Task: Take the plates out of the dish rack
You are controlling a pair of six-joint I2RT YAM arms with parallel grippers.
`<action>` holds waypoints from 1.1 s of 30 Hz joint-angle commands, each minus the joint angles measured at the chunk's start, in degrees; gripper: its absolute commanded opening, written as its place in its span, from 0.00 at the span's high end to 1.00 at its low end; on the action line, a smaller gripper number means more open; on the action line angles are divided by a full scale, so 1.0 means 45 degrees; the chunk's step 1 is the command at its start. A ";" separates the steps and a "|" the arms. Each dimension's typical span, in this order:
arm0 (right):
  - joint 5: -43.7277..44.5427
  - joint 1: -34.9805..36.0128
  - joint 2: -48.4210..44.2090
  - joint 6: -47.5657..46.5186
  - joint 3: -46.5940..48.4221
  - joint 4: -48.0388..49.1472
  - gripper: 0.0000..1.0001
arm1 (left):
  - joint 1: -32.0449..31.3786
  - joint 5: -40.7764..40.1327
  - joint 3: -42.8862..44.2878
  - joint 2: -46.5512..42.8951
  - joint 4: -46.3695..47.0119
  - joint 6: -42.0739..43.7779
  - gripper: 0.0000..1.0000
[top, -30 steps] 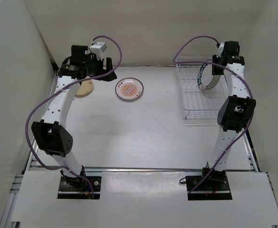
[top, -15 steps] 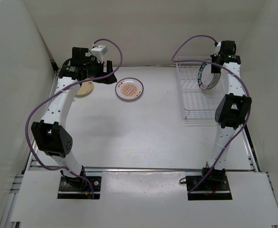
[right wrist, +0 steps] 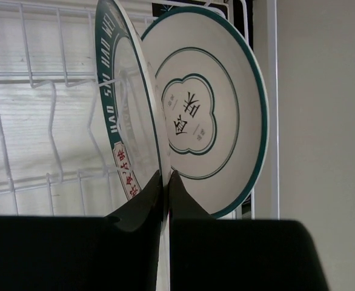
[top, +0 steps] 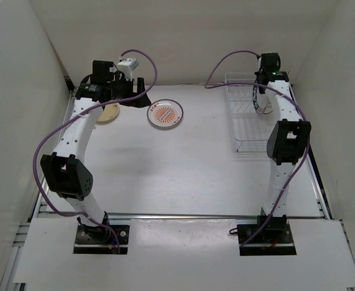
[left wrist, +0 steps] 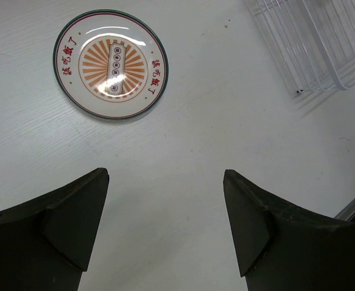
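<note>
Your right fingers (right wrist: 142, 209) gripped the lettered plate (right wrist: 126, 121).
It stood on edge in the dish rack (right wrist: 44, 77), teal-rimmed plate (right wrist: 217, 115) just behind; your left fingers (left wrist: 74, 212) gaped.

Both arms reach forward; left pincer (left wrist: 165, 209) gapes wide, right pincer (right wrist: 166, 187) is clamped on a plate (right wrist: 107, 79) rim.
</note>
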 commanded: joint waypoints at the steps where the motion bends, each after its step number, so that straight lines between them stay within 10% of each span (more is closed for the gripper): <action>1: 0.1134 0.1002 -0.0587 -0.0443 -0.0423 0.0911 1.00 | -0.0043 0.0573 0.0366 -0.0175 0.0047 -0.0100 0.13; 33: 0.2022 0.1394 -0.4044 0.0138 0.0180 0.1285 1.00 | -0.0043 0.1432 0.0015 -0.0175 0.0164 -0.0451 0.12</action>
